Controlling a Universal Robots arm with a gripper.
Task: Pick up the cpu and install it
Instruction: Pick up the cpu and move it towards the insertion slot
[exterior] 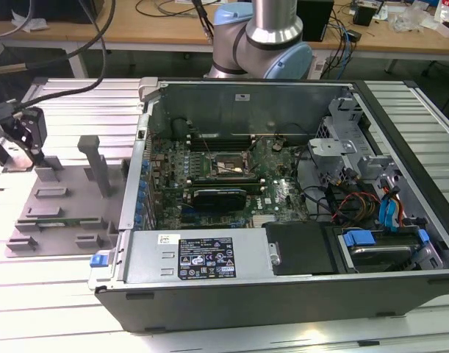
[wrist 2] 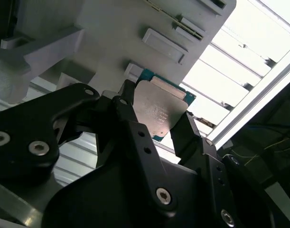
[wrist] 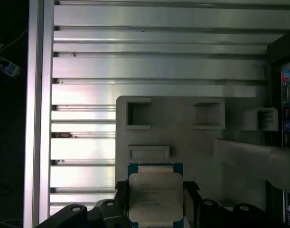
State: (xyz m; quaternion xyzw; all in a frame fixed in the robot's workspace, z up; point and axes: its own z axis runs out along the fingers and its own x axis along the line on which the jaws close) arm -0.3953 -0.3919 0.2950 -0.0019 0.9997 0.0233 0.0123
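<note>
Over the grey tray (exterior: 70,185) at the exterior view's left: cpu (wrist: 155,197) gripped, install not yet begun.
Both wrist views show the jaws clamped on two opposite edges of the cpu; whether it is clear of the tray I cannot tell. The black socket (exterior: 225,168) inside the open computer case (exterior: 283,294) sits well apart, so carrying and seating seem left.

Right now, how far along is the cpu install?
Done: the end effector is at the grey tray. In hand: it is closed on the cpu, at its sides; whether it is lifted is unclear. Left: the install, since the cpu is outside the computer case.
</note>
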